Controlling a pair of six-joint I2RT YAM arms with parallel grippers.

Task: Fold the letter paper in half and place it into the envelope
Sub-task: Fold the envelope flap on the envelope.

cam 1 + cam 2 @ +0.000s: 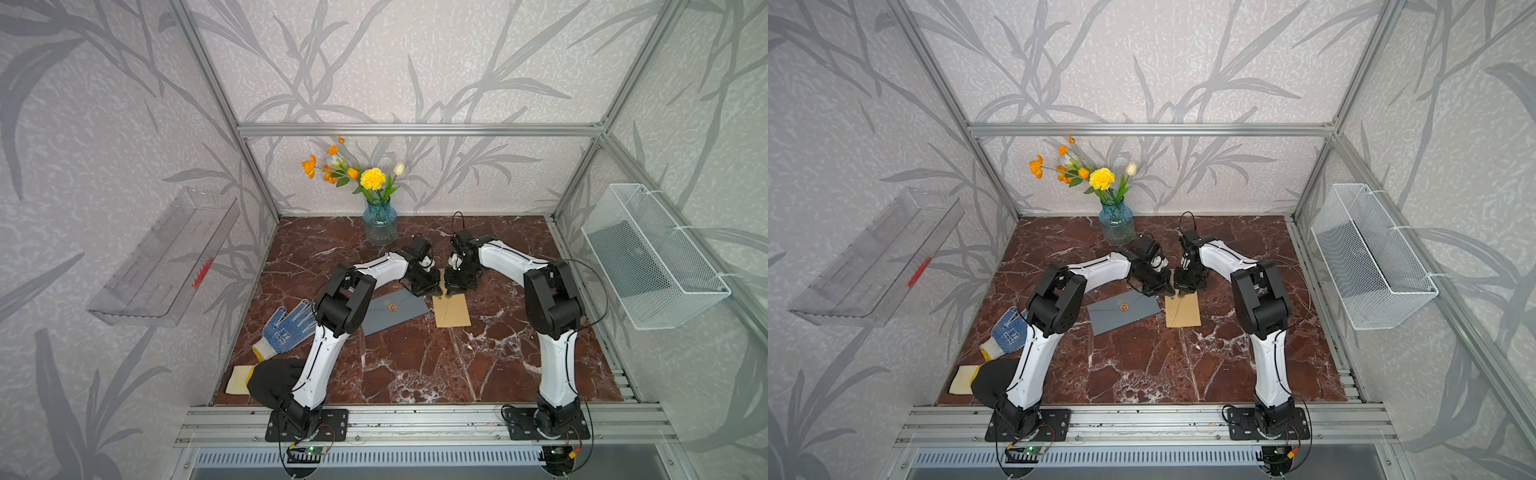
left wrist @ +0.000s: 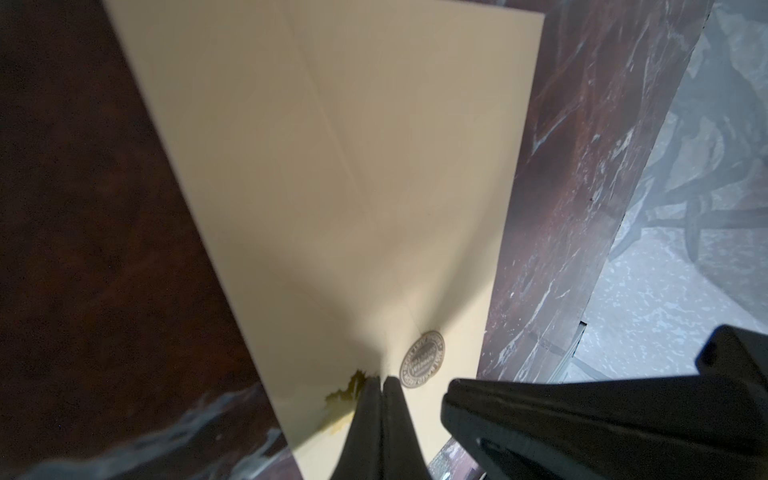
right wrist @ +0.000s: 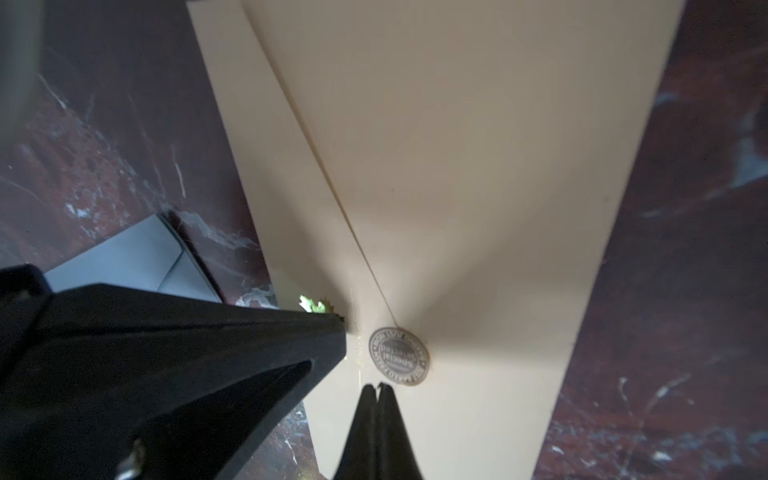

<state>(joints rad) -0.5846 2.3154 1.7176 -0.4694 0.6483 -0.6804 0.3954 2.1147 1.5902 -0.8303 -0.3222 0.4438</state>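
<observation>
On the marble table, nearest the arm bases, a dotted work glove lies off to the left, clear of the work. Next in, the grey envelope lies flat, its long axis slanting from near-left to far-right, its flap apparently down under a gold seal. Just beside it on the right lies the tan letter paper, its long axis running near to far, with the far end under the two pincers. There the left gripper and right gripper stand side by side, each with jaws fully closed and nothing between them, their tips pressed on the sheet close by a printed round stamp. The right wrist view shows one layer's edge lying a little inside another, so the sheet looks doubled; the step in hand appears to be pressing the fold flat. The next move would call for one pincer to open and pinch the paper's edge, and for the envelope's flap to be lifted. Beyond stands a flower vase, uninvolved.
</observation>
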